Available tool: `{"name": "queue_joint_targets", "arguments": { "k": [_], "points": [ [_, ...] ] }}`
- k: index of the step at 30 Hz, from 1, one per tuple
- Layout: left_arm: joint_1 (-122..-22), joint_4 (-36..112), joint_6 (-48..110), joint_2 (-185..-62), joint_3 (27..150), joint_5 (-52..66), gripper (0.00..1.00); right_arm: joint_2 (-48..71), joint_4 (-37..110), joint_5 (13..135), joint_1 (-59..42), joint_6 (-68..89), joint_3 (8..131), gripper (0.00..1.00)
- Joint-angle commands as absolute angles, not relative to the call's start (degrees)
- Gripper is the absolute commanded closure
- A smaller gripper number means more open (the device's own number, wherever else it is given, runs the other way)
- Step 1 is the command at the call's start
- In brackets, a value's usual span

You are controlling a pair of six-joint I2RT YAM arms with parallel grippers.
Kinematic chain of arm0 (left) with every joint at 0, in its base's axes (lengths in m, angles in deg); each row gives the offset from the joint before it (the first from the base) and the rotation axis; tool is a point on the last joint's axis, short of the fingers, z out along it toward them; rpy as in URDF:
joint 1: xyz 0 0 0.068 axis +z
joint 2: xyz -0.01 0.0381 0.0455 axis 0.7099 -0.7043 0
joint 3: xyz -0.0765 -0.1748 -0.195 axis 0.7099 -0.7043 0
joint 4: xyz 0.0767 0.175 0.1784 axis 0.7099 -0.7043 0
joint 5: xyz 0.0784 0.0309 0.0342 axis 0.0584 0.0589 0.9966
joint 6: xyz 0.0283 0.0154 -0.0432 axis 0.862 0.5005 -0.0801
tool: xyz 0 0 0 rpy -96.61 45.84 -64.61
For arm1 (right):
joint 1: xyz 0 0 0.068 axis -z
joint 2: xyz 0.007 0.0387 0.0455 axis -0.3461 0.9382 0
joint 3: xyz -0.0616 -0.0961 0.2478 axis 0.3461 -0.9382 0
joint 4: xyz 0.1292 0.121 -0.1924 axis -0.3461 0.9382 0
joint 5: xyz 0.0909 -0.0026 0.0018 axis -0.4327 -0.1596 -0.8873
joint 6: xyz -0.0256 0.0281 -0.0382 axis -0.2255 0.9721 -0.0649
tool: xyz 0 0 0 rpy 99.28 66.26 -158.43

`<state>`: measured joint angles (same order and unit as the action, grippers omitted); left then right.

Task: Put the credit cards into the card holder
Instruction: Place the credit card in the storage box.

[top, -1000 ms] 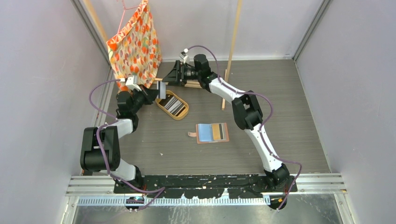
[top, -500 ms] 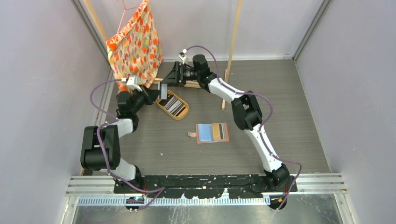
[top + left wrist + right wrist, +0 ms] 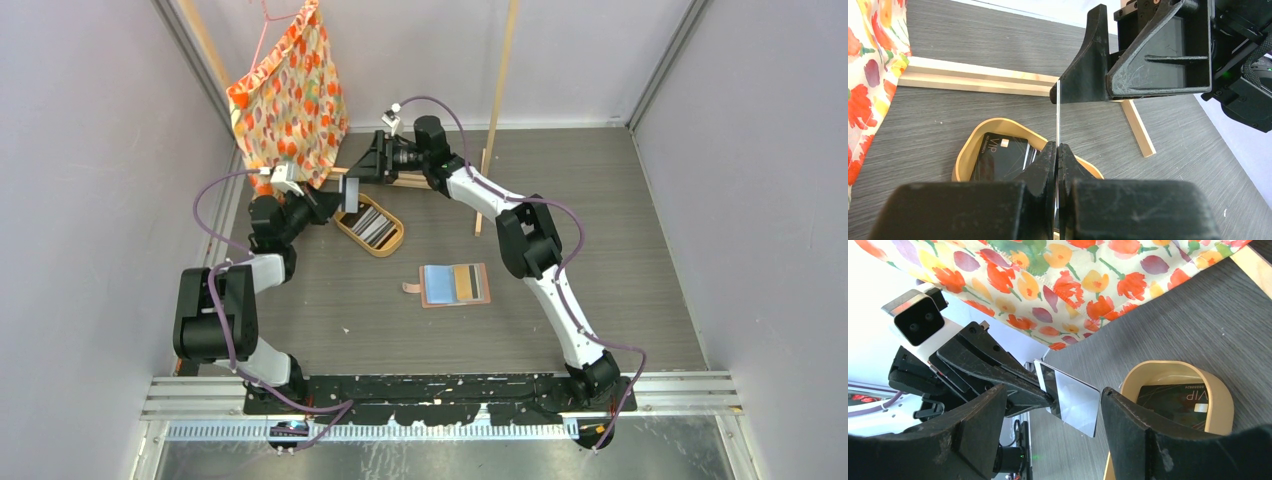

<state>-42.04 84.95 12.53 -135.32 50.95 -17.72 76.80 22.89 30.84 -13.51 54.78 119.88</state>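
Note:
My left gripper is shut on a silver credit card, which it holds upright on edge above the tan oval tray. From its own wrist view the card shows only as a thin line. My right gripper comes in from the right, open, with one finger on each side of the card's free end and a gap on both sides. A black VIP card and other cards lie in the tray. The card holder lies open mid-table, a blue and a tan card in its pockets.
A floral cloth bag hangs at the back left, close behind the left gripper. Wooden strips lie on the table behind the tray, and a thin wooden pole leans at the back wall.
The right gripper's jaws have narrowed a little round the card's free end. The left arm and the card it holds have stayed put.

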Motion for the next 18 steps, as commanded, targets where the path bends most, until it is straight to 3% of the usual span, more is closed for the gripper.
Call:
{"name": "queue_joint_targets", "arguments": {
  "k": [1,18],
  "points": [
    [-41.36,88.95,11.87,-135.74,52.63,-18.8,1.0,74.2,19.16,28.97,-13.98,55.25,122.49,0.27],
    [-41.0,85.46,11.66,-135.95,53.71,-16.75,1.0,73.44,22.45,29.91,-14.08,53.03,122.08,0.29]
  ]
}}
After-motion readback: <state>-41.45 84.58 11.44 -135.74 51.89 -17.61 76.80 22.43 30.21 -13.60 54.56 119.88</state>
